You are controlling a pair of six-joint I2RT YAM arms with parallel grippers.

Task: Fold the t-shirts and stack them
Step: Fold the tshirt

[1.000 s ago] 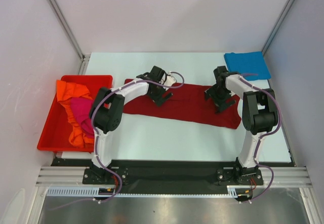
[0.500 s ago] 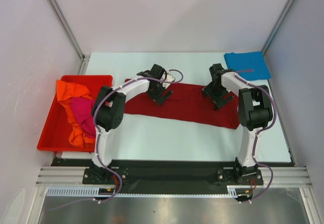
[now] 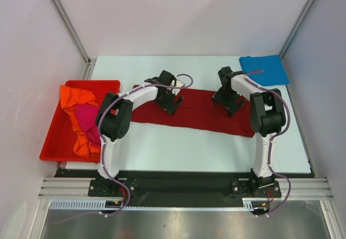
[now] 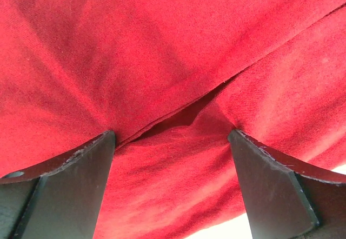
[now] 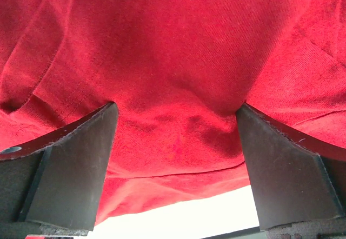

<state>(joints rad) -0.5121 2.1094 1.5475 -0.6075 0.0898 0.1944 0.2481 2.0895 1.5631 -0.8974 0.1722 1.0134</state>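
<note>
A dark red t-shirt (image 3: 197, 111) lies spread as a long band across the middle of the table. My left gripper (image 3: 172, 105) presses down on its left half with jaws wide open, the fingertips sunk into the cloth (image 4: 173, 87) on both sides of a fold line. My right gripper (image 3: 227, 105) stands open on the right half, its fingertips (image 5: 92, 141) pushed into the red cloth (image 5: 178, 55) close to the hem. A folded bright blue t-shirt (image 3: 264, 69) lies at the back right corner. Orange (image 3: 75, 97) and magenta-pink (image 3: 87, 117) t-shirts lie crumpled in the red bin.
The rigid red plastic bin (image 3: 57, 136) stands at the left edge of the table. White walls and metal posts close in the back and both sides. Bare pale table (image 3: 184, 147) runs between the red shirt and the arm bases.
The right gripper has shifted left and toward the back along the red shirt. The left gripper has stayed nearly in place, its jaws a little narrower.
</note>
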